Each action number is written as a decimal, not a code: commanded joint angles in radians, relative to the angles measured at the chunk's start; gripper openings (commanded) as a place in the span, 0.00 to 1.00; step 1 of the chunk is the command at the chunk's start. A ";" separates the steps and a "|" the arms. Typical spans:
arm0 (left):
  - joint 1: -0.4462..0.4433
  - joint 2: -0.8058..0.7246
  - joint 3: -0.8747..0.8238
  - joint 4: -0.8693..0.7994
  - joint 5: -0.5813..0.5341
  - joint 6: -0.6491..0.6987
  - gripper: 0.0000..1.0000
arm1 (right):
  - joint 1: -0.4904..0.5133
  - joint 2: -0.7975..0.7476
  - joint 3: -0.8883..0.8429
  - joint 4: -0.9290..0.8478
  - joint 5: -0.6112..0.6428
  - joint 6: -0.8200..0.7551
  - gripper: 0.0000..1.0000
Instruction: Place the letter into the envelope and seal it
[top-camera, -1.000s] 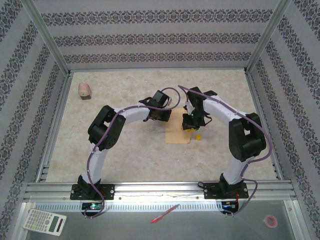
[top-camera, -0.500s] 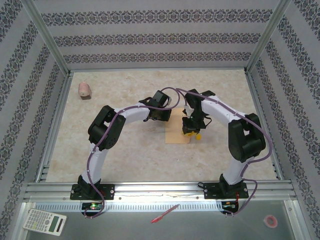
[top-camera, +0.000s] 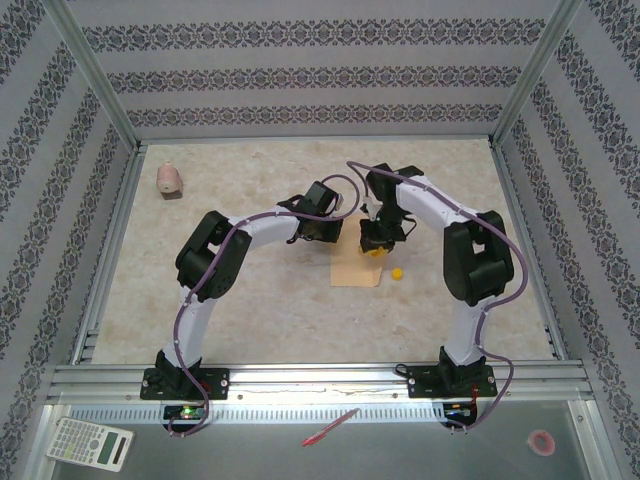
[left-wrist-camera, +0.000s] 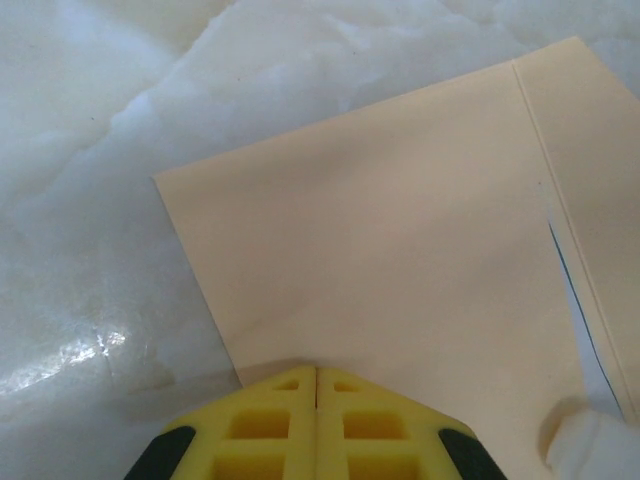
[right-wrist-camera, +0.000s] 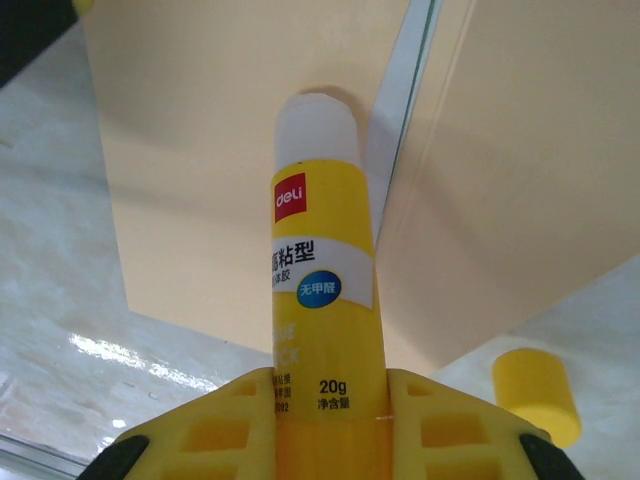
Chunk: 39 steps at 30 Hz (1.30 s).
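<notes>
Field notes. The yellow cap lies just off the envelope's near right corner. We see the right gripper clamped on an uncapped glue stick, its tip over the envelope beside a sliver of the letter at its mouth. The left gripper is closed, tips at the envelope's far left edge.

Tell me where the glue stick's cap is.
The yellow cap lies just right of the envelope's near right corner in the top view, lower right in the right wrist view.
</notes>
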 joint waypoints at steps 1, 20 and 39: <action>-0.008 0.008 -0.037 -0.031 -0.009 0.004 0.00 | -0.030 0.062 0.042 -0.016 0.051 -0.026 0.05; -0.008 0.011 -0.033 -0.038 -0.033 -0.037 0.00 | 0.015 -0.029 -0.049 -0.037 0.039 -0.004 0.05; -0.008 0.007 -0.027 -0.044 -0.030 -0.037 0.00 | 0.053 -0.053 -0.064 -0.062 0.049 0.004 0.05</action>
